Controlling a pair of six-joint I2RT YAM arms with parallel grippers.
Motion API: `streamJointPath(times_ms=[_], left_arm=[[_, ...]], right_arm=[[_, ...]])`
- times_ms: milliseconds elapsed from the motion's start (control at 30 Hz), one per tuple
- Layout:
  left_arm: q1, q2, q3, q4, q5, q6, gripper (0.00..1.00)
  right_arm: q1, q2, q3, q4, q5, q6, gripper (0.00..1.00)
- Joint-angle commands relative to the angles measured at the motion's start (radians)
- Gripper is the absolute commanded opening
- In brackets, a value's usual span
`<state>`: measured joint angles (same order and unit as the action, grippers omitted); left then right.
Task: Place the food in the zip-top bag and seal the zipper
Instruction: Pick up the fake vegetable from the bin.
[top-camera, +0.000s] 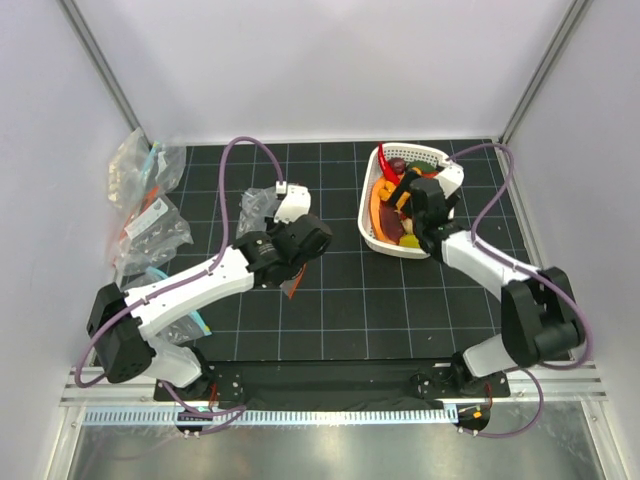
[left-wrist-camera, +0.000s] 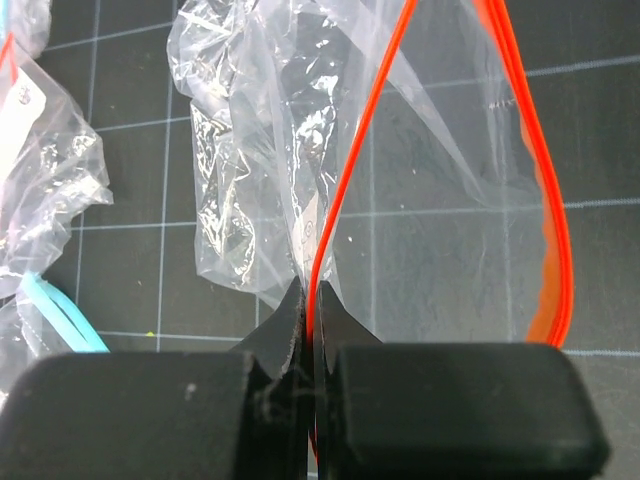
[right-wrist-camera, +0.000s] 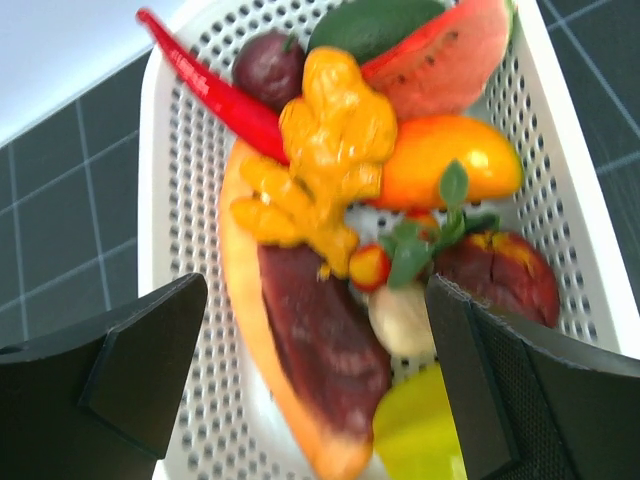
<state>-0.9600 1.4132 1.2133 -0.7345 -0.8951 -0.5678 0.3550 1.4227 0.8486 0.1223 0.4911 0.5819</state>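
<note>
My left tool (left-wrist-camera: 310, 300) is clamped on the zipper (left-wrist-camera: 556, 290) of the zip-top bag (left-wrist-camera: 250, 150), my right tool (right-wrist-camera: 320, 350) gapes empty above the food (right-wrist-camera: 335, 130); I fear the film slipping free.

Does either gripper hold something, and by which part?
Left gripper pinches the clear bag by its red zipper edge. Right gripper is open above the basket, holding nothing.

The food (right-wrist-camera: 330, 150), a red chili (right-wrist-camera: 210, 90) among yellow-orange, dark purple and green pieces, lies heaped in the white basket (right-wrist-camera: 160, 200) at the far right of the bench (top-camera: 340, 290). The zip-top bag (left-wrist-camera: 250, 150), clear and crumpled, is pinched at its rim in the left pincer (left-wrist-camera: 308, 300). Its mouth gapes, with the red-orange zipper (left-wrist-camera: 548, 220) bowed into an open loop.
</note>
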Motion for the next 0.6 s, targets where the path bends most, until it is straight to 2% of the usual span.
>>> streamJointPath(times_ms=[0,300,500,567], left_arm=[[0.003,0.023,0.043,-0.019,0.024,0.005,0.0],[0.003,0.012,0.034,0.007,0.061,0.013,0.0],[0.001,-0.036,0.008,0.035,0.084,0.017,0.0],[0.001,-0.043,0.0,0.044,0.096,0.02,0.0]], right_arm=[[-0.045,0.108,0.139,0.02,-0.046,0.013,1.0],[-0.053,0.432,0.443,-0.088,0.162,-0.059,1.0],[-0.057,0.577,0.552,-0.203,0.345,-0.012,1.0],[-0.065,0.608,0.57,-0.222,0.35,-0.01,1.0]])
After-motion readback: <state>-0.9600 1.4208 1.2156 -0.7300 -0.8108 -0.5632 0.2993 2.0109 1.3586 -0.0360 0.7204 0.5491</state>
